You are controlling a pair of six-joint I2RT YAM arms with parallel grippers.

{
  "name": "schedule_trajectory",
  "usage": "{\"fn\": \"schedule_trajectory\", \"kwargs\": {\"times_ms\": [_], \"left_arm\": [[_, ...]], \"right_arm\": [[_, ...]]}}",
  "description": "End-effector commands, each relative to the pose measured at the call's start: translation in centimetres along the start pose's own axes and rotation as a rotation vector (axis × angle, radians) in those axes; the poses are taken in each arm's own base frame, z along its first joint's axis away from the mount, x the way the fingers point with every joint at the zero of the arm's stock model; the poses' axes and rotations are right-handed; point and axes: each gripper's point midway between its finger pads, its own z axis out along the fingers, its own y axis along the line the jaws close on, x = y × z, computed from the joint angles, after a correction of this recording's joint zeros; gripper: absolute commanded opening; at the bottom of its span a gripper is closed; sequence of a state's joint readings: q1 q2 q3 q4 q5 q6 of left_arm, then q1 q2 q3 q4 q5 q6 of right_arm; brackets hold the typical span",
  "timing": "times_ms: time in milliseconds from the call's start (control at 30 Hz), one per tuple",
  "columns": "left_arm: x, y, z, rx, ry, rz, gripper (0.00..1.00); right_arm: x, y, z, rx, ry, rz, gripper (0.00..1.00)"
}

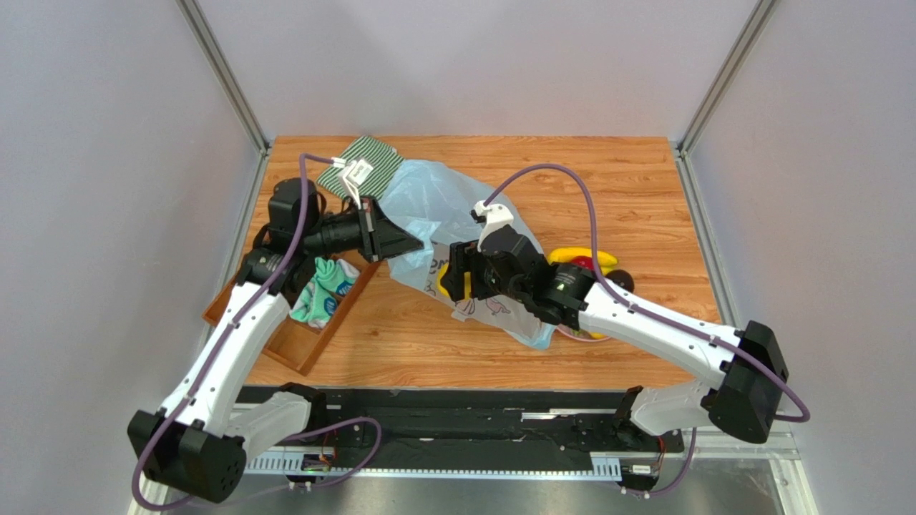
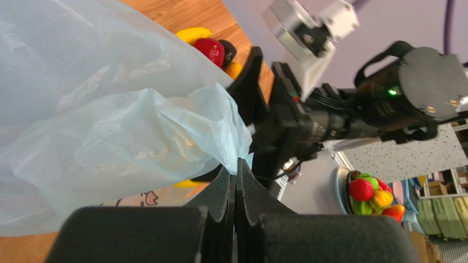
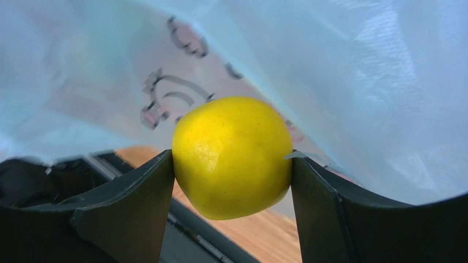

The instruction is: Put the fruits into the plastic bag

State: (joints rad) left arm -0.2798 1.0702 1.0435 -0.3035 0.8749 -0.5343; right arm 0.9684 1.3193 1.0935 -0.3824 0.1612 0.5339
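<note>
The pale-blue plastic bag (image 1: 435,209) lies on the table's middle. My left gripper (image 1: 378,231) is shut on a fold of the bag's edge (image 2: 230,137) and holds it up. My right gripper (image 1: 457,281) is shut on a yellow lemon (image 3: 232,156) at the bag's near side, with bag film (image 3: 340,76) draped just above it. A yellow banana (image 1: 586,256), a red apple (image 1: 581,265) and a dark avocado (image 1: 621,281) lie together right of the bag, partly hidden by the right arm. The left wrist view also shows them (image 2: 210,49).
A wooden tray (image 1: 285,343) with rolled teal-white socks (image 1: 323,292) stands at the left under my left arm. A green striped cloth (image 1: 366,161) lies at the back left beside the bag. Grey walls enclose the table on the left, back and right.
</note>
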Motion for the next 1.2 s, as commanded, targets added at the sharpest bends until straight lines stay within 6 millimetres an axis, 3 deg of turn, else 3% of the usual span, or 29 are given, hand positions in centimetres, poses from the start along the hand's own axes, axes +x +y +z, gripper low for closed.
{"fn": "schedule_trajectory", "kwargs": {"times_ms": [0, 100, 233, 300, 400, 433, 500, 533, 733, 867, 933, 1100, 1167], "left_arm": [[-0.9, -4.2, -1.7, 0.111, -0.079, 0.006, 0.0], [-0.9, -6.1, -2.6, 0.168, -0.113, -0.023, 0.0], [-0.8, -7.7, -3.5, 0.222, -0.146, -0.066, 0.0], [-0.9, -8.5, -4.0, 0.239, -0.159, -0.065, 0.0], [-1.5, -9.9, -4.6, 0.283, -0.184, -0.07, 0.0], [-2.0, -10.8, -4.9, 0.309, -0.201, -0.072, 0.0], [-2.6, -11.8, -5.4, 0.339, -0.214, -0.087, 0.0], [-3.1, -12.4, -5.6, 0.361, -0.231, -0.067, 0.0], [-4.9, -14.9, -6.7, 0.416, -0.277, -0.033, 0.0], [-5.6, -14.5, -7.0, 0.383, -0.307, -0.011, 0.0], [-5.9, -13.5, -6.9, 0.34, -0.324, 0.005, 0.0], [-5.2, -8.8, -5.2, 0.191, -0.285, 0.006, 0.0], [-4.7, -7.9, -4.6, 0.194, -0.249, -0.015, 0.0]], "right_arm": [[-6.4, -0.6, 0.2, 0.168, -0.285, 0.016, 0.32], [-7.4, -0.9, 0.5, 0.232, -0.372, 0.025, 0.33], [-8.6, 0.5, 1.4, 0.188, -0.494, 0.07, 0.34], [-8.3, 0.8, 2.3, 0.183, -0.497, 0.062, 0.34], [-7.3, 0.8, 5.0, 0.22, -0.461, 0.026, 0.36], [-5.8, 0.1, 6.6, 0.26, -0.408, -0.014, 0.36], [-5.5, 0.0, 7.7, 0.284, -0.382, -0.028, 0.37], [-3.9, -0.9, 8.6, 0.32, -0.329, -0.053, 0.38], [-0.6, -4.5, 9.7, 0.394, -0.211, -0.049, 0.4], [0.5, -7.2, 9.0, 0.459, -0.151, -0.044, 0.42], [1.0, -8.6, 8.5, 0.492, -0.121, -0.043, 0.44], [2.0, -9.3, 8.4, 0.485, -0.053, -0.062, 0.49], [2.0, -8.6, 8.7, 0.455, -0.033, -0.068, 0.53]]}}
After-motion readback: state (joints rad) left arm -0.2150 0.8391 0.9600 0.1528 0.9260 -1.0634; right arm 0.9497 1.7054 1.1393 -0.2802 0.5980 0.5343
